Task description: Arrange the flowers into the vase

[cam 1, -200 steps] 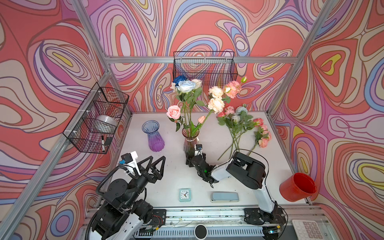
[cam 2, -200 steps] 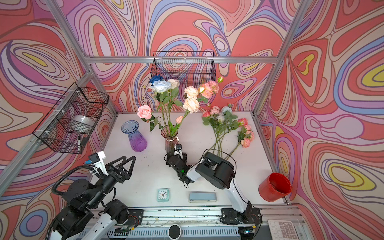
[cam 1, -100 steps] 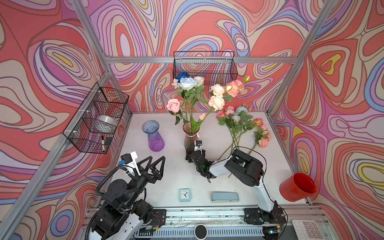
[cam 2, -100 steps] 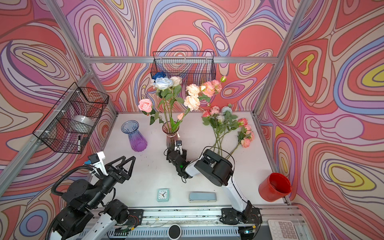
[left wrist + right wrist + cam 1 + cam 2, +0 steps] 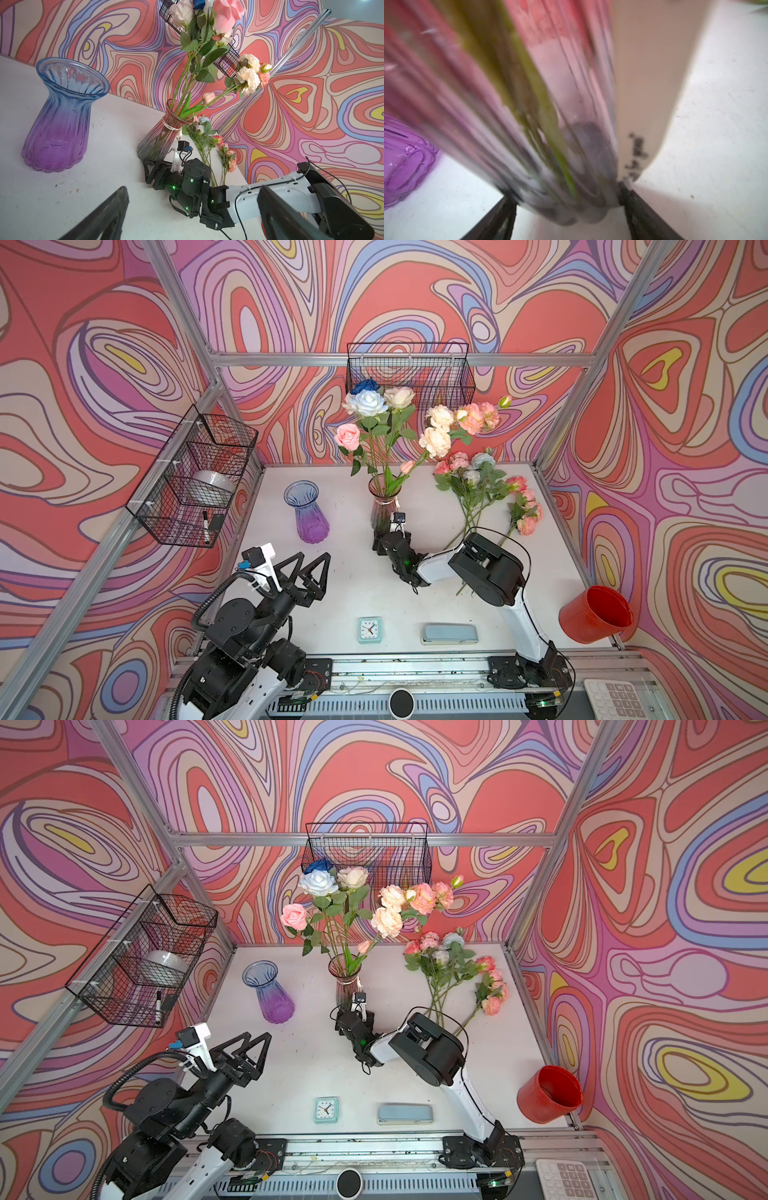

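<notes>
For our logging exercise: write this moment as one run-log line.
left gripper open, empty | right gripper closed on pink vase base | flowers some in vase, rest on table

A pink glass vase (image 5: 477,93), ribbed and heavily blurred, is filling most of the view, with green flower stems (image 5: 542,116) showing through its wall and running down to its base. The right hand (image 5: 566,197) is clasping that base, its two black fingers (image 5: 499,220) pressing against opposite sides of the glass. A cream tag (image 5: 635,116) with dark, unreadable writing is lying along the vase's side, and a purple vase (image 5: 402,162) is standing nearby on the white tabletop (image 5: 716,145).
</notes>
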